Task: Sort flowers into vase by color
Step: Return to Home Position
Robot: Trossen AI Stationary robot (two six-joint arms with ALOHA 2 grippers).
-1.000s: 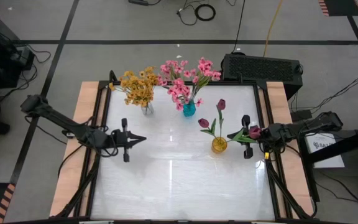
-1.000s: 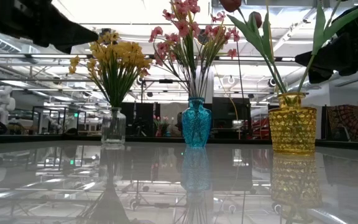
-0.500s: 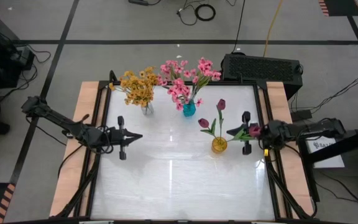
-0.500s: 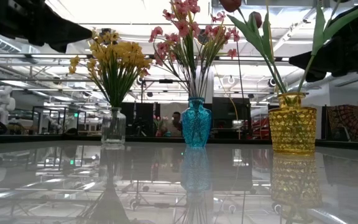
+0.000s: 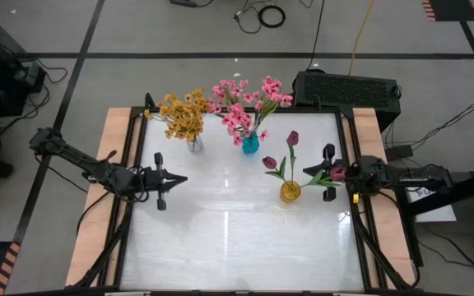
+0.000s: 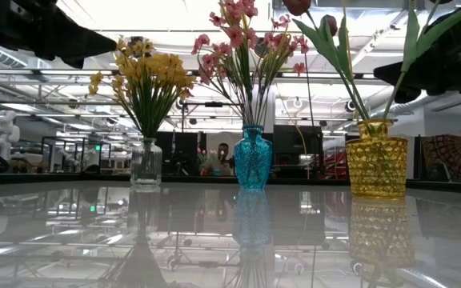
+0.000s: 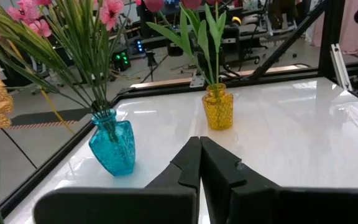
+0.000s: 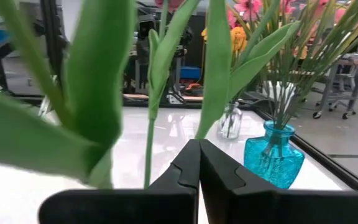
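Three vases stand across the table's far half. A clear vase (image 5: 195, 145) holds yellow flowers (image 5: 179, 113), a blue vase (image 5: 250, 145) holds pink flowers (image 5: 245, 103), and a yellow vase (image 5: 290, 191) holds dark magenta tulips (image 5: 292, 138). One tulip bud (image 5: 336, 173) leans out over my right gripper (image 5: 306, 173), which points level at the yellow vase from the right, shut. Green tulip leaves (image 8: 98, 81) fill its wrist view. My left gripper (image 5: 184, 178) is shut and empty at the table's left, pointing toward the vases. My right gripper's shut fingers (image 8: 188, 163) stand among the leaning tulip's leaves (image 8: 213, 74), and nothing shows between them. Whether a finger brushes a leaf, I cannot tell.
The white tabletop (image 5: 237, 238) has free room over its near half. Wooden rails (image 5: 109, 164) run along both sides. A black unit (image 5: 346, 89) sits beyond the far right corner. The low view shows the room behind the vases.
My right arm has barely moved and still lies straight across the table's right edge. Its gripper has stayed shut beside the yellow vase, under the leaning tulip. The vases and flowers have kept their places.
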